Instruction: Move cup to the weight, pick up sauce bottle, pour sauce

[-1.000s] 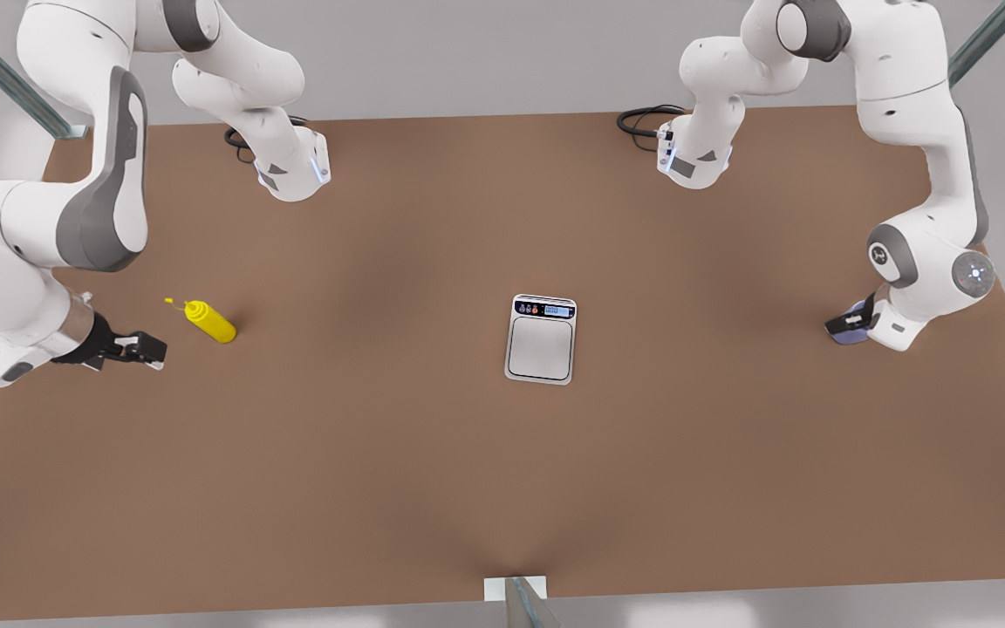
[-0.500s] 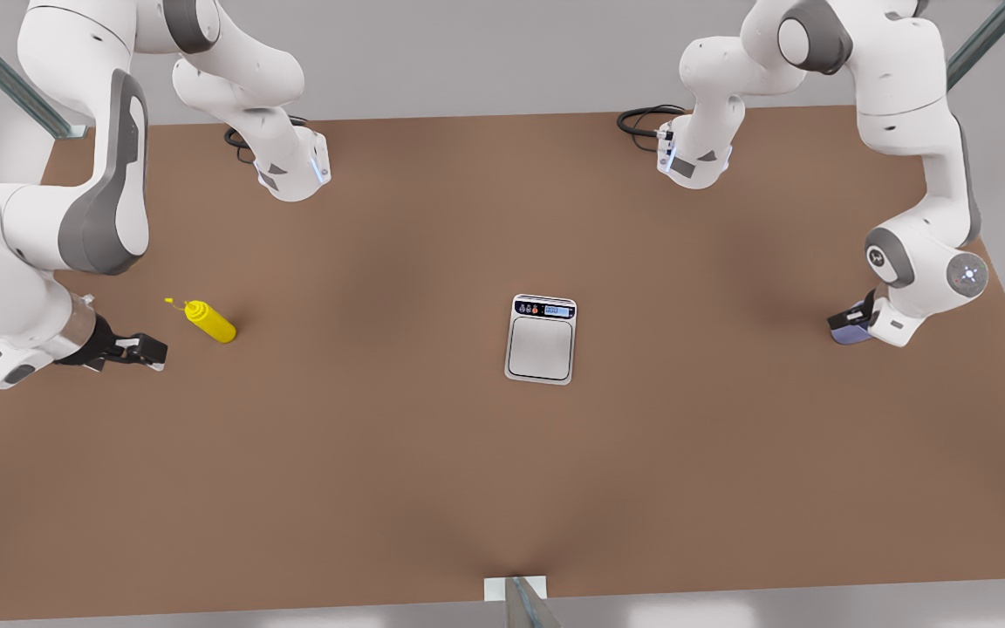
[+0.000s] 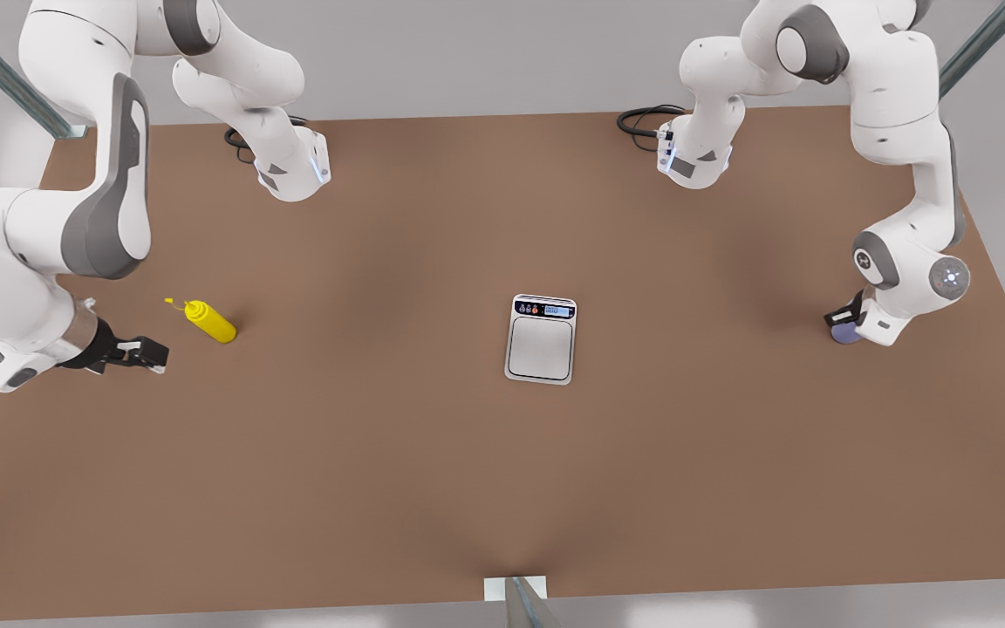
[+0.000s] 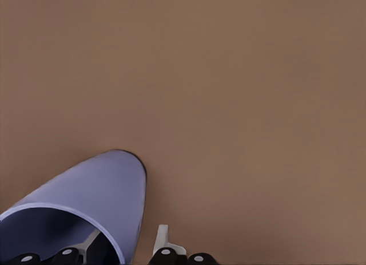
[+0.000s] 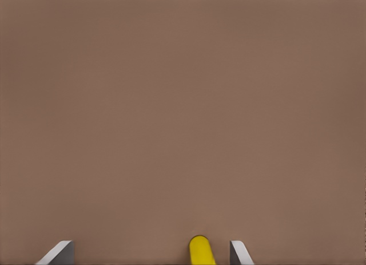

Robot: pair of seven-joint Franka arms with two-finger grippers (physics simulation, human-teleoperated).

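Note:
The pale lavender-blue cup (image 3: 845,335) stands on the table at the front view's right. My left gripper (image 3: 842,319) is down over it, open. In the left wrist view one finger (image 4: 91,242) is inside the cup (image 4: 97,188) and the other stands outside, with the cup's wall between them. The yellow sauce bottle (image 3: 211,321) sits at the front view's left, nozzle toward the left. My right gripper (image 3: 152,352) is well above the table near it, open; in the right wrist view the bottle's yellow end (image 5: 199,250) shows between the spread fingers. The silver weight (image 3: 541,339) lies mid-table, bare.
Both arm bases (image 3: 291,170) stand at the far side of the brown table (image 3: 433,471), with a black cable (image 3: 642,120) by the one on the front view's right. A small bracket (image 3: 516,590) sits at the near edge.
The arm over the cup has shifted slightly toward the front view's left and lowered, so less of the cup shows. The gripper beside the bottle has barely moved.

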